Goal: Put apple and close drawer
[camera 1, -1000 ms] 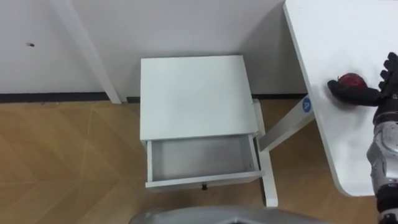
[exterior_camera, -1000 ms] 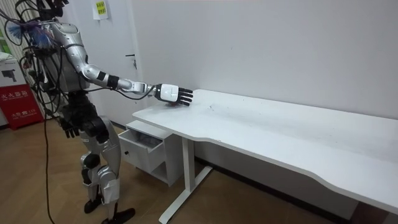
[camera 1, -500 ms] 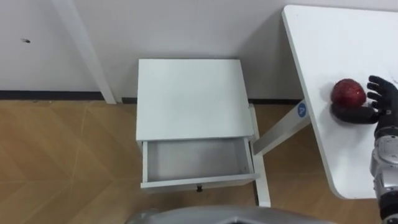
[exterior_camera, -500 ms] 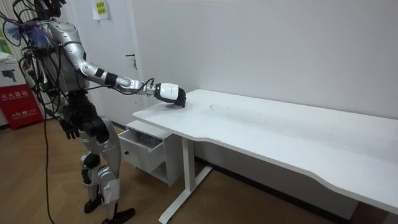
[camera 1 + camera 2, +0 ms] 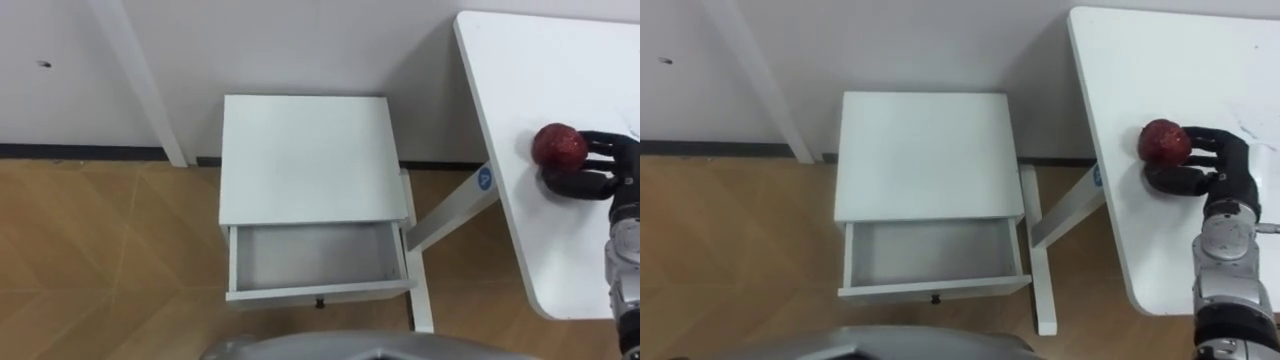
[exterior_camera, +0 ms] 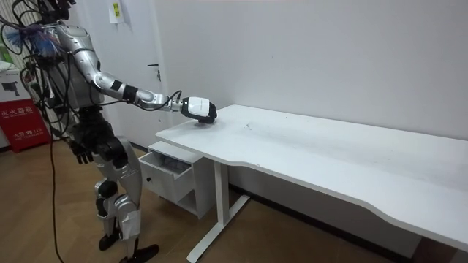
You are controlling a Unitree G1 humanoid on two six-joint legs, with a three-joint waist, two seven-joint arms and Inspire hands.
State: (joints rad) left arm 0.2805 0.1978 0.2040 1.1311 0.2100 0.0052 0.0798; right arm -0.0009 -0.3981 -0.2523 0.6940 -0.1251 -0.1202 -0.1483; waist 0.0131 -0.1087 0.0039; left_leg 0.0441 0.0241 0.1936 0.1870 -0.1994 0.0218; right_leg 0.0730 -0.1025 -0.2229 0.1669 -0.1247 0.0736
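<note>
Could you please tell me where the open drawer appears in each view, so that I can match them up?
Left eye view: drawer low centre, pulled out below the cabinet top.
Right eye view: drawer low, left of centre, under the same cabinet.
Room view: drawer lower left, open beside the robot's legs.
Shared landmark: the white desk leg standing next to the cabinet.

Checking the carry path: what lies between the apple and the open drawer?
Left eye view: bare tabletop beside the apple, then the table leg before the drawer. Right hand curls round the apple.
</note>
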